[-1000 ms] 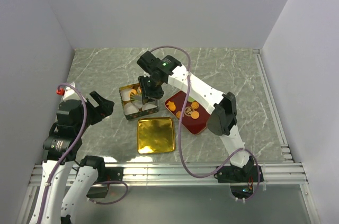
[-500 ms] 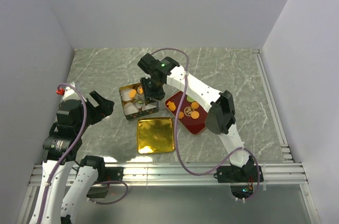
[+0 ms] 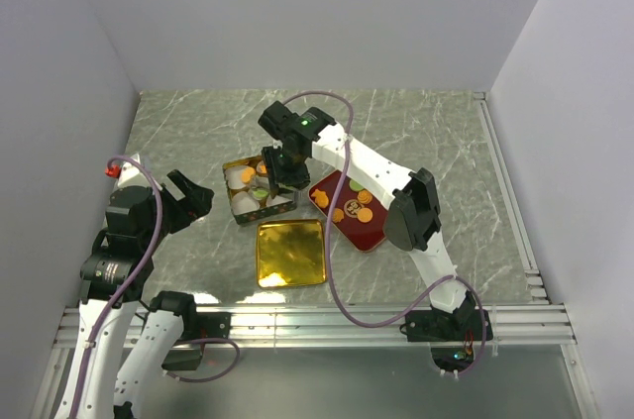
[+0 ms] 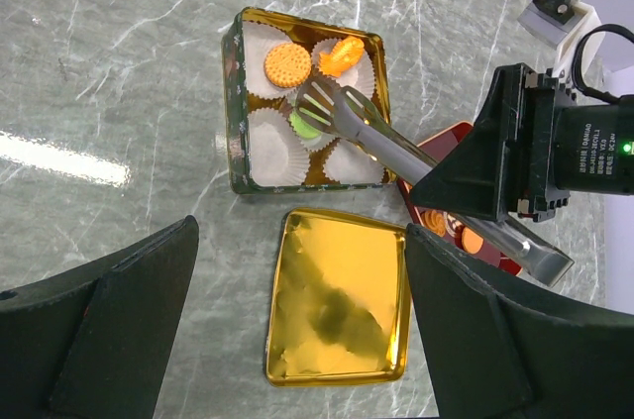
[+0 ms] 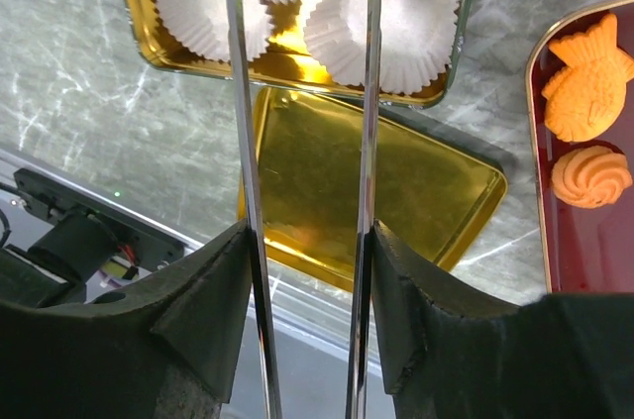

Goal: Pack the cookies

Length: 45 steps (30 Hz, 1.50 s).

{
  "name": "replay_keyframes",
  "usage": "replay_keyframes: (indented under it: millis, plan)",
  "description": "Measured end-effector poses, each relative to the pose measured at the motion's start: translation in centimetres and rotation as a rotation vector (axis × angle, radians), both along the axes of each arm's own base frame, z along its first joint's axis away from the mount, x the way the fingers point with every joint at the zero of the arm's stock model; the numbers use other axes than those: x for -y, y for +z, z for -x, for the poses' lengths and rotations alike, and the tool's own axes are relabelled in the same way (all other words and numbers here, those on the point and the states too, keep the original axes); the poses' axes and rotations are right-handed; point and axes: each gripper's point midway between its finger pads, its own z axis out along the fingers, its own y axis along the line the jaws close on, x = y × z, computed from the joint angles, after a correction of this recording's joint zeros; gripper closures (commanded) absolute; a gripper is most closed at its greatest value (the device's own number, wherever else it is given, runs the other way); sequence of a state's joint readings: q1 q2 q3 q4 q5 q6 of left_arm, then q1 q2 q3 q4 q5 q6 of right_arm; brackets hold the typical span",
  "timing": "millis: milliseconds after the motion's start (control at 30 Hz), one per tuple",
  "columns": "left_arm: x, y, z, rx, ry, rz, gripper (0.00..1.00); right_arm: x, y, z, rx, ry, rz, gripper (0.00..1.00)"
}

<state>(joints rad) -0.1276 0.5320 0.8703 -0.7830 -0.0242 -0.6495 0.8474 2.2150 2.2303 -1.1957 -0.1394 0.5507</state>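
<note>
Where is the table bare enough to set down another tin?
Bare: the table behind the tin and tray, to the back wall; also right of the tray, to the rail. Crowded: the middle, where tin, lid and tray sit close, tongs above.

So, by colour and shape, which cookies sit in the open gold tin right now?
round orange patterned biscuit: 1
irregular orange biscuit: 1
round green biscuit: 1
Total: 3
</note>
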Motion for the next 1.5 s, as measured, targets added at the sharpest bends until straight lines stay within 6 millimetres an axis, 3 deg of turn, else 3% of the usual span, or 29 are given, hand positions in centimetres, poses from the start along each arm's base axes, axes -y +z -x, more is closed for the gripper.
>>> replay_keyframes:
  millis: [300,567,667,833,933,1067,1200,1333,1500]
  plan:
    - [0.0,0.0,0.0,0.000,0.000,0.000,0.09,0.0,0.5,0.0,0.005,-0.005,-0.007,0.44]
    - [0.0,0.0,0.0,0.000,0.000,0.000,0.09,0.4,5.2,0.3,0.072,-0.013,-0.080,0.44]
    - [0.0,0.0,0.0,0.000,0.000,0.000,0.09,1.9,7.5,0.8,0.116,-0.025,-0.095,0.44]
    - [0.0,0.0,0.0,0.000,0.000,0.000,0.09,7.0,9.6,2.2,0.177,-0.071,-0.048,0.44]
    - [0.0,0.0,0.0,0.000,0.000,0.000,0.09,10.8,8.7,2.6,0.192,-0.113,0.022,0.44]
    - [0.0,0.0,0.0,0.000,0.000,0.000,0.09,15.9,5.8,3.3,0.160,-0.177,0.140,0.44]
    - [0.0,0.0,0.0,0.000,0.000,0.000,0.09,19.5,2.7,4.4,0.100,-0.216,0.235,0.44]
    - [0.0,0.0,0.0,-0.001,-0.001,0.000,0.09,21.3,0.9,4.7,0.067,-0.234,0.283,0.44]
    - [0.2,-0.1,0.0,-0.003,-0.008,0.000,0.09,21.5,0.7,3.7,0.084,-0.247,0.276,0.44]
